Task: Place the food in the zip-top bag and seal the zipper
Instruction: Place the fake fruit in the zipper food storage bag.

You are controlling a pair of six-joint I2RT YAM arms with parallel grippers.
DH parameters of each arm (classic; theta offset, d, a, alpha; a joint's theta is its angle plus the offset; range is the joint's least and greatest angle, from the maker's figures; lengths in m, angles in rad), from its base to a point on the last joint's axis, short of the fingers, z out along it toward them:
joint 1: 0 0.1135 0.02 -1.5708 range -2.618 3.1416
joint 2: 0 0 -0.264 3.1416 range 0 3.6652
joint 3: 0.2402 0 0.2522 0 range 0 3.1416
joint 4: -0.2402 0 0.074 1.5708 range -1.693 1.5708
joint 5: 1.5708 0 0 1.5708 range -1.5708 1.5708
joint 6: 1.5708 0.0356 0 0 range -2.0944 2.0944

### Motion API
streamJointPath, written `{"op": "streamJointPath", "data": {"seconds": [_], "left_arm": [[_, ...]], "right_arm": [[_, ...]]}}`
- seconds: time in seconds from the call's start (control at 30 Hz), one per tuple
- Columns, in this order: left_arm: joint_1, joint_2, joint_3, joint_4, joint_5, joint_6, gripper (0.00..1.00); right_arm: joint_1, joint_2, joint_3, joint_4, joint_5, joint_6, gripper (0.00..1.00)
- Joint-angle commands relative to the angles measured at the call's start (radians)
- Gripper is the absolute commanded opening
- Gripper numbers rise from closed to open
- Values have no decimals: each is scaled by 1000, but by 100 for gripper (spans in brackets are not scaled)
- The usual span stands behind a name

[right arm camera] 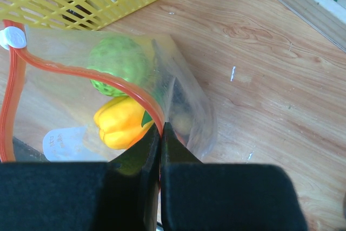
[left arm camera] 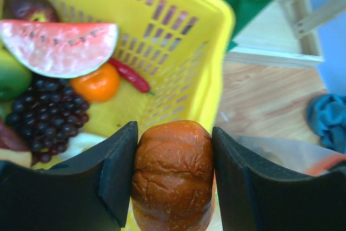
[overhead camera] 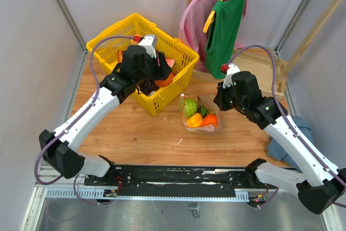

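My left gripper (left arm camera: pixel 174 174) is shut on a wrinkled orange-brown toy fruit (left arm camera: pixel 173 174) and holds it above the near rim of the yellow basket (overhead camera: pixel 123 36); the fruit also shows in the top view (overhead camera: pixel 165 79). My right gripper (right arm camera: pixel 160 131) is shut on the orange-red zipper (right arm camera: pixel 97 74) at the mouth of the zip-top bag (right arm camera: pixel 189 106). The bag (overhead camera: pixel 201 113) stands open on the table and holds a green bumpy ball (right arm camera: pixel 116 66), a yellow pepper (right arm camera: pixel 121 123) and an orange piece (overhead camera: pixel 210 119).
The basket holds a watermelon slice (left arm camera: pixel 57 47), dark grapes (left arm camera: pixel 46 114), an orange (left arm camera: pixel 96 83) and a red chilli (left arm camera: pixel 131 75). Clothes on hangers (overhead camera: pixel 227 20) hang at the back right over a wooden frame. A blue cloth (overhead camera: pixel 294 147) lies at the right edge.
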Motion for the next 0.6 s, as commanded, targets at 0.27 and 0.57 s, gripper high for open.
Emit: {"op": "streamJointPath", "data": {"seconds": [0.27,0.57], "left_arm": [[-270,-204,-156,174,48,47,13],[-431,-148,-222,338,37,73,15]], "right_arm": [[14,-7,-11,44,-38,25,1],[14,-13,-11,48,-51,30,1]]}}
